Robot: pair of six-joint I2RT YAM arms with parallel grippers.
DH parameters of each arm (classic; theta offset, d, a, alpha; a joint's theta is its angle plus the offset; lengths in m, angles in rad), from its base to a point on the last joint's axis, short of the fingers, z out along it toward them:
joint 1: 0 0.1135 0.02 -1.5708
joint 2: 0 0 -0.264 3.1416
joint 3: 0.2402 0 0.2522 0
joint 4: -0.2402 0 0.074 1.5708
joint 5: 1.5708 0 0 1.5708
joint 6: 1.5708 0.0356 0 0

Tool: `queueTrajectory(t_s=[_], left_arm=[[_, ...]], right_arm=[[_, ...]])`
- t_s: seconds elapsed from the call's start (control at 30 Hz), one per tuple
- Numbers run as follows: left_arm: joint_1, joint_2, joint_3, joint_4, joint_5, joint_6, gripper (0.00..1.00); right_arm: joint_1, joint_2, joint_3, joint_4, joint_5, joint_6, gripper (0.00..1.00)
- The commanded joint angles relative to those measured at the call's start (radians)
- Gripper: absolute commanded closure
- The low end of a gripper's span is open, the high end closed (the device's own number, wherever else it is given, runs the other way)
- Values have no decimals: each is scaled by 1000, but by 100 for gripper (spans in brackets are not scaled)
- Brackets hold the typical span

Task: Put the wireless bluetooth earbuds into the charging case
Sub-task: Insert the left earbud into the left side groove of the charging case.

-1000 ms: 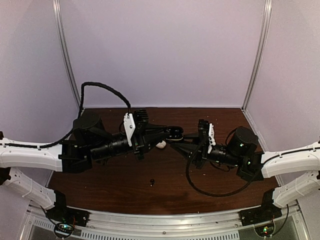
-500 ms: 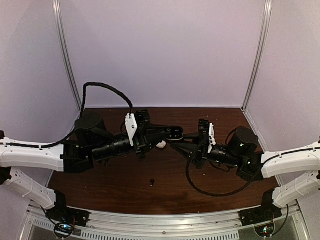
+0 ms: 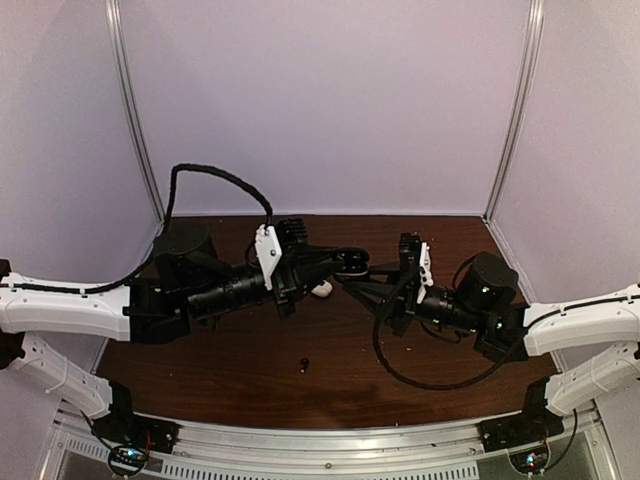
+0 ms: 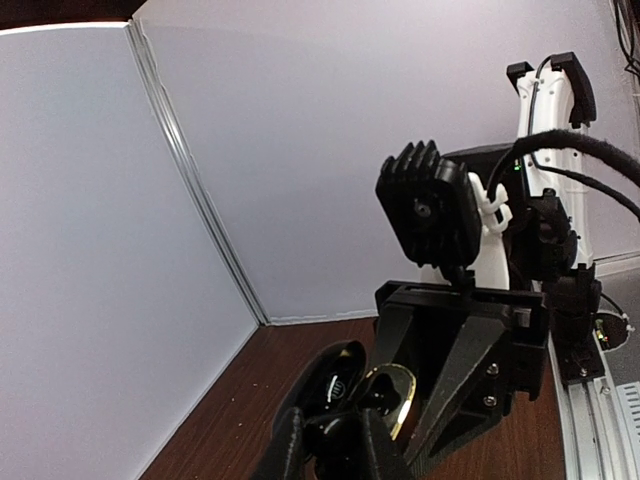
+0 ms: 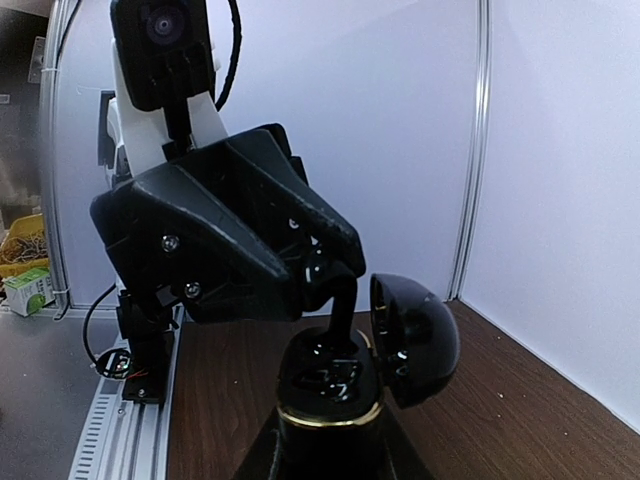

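Note:
My right gripper is shut on a black charging case with a gold rim and holds it upright, its lid open to the right. My left gripper comes down on the case's open top, shut on a small glossy black earbud. In the top view the two grippers meet at mid-table, left gripper and right gripper. A tiny black earbud lies on the table nearer the front. A small white thing lies under the left gripper; what it is I cannot tell.
The brown table is walled by white panels at the back and sides. A black cable loops on the table under the right arm. An aluminium rail runs along the front edge.
My left arm has shifted slightly to the right, toward the case. The right arm and the case have stayed almost still.

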Motion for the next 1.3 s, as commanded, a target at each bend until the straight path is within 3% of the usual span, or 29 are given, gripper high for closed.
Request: queueTrajectory(t_s=[0.0, 0.43, 1.27], left_arm=[[-5, 32, 30, -49, -8, -8, 93], [-5, 49, 49, -97, -18, -17, 95], [-5, 41, 54, -107, -69, -26, 80]], right_arm=[[7, -40, 26, 67, 13, 1, 100], [7, -54, 26, 73, 26, -6, 100], [6, -40, 14, 76, 44, 4, 100]])
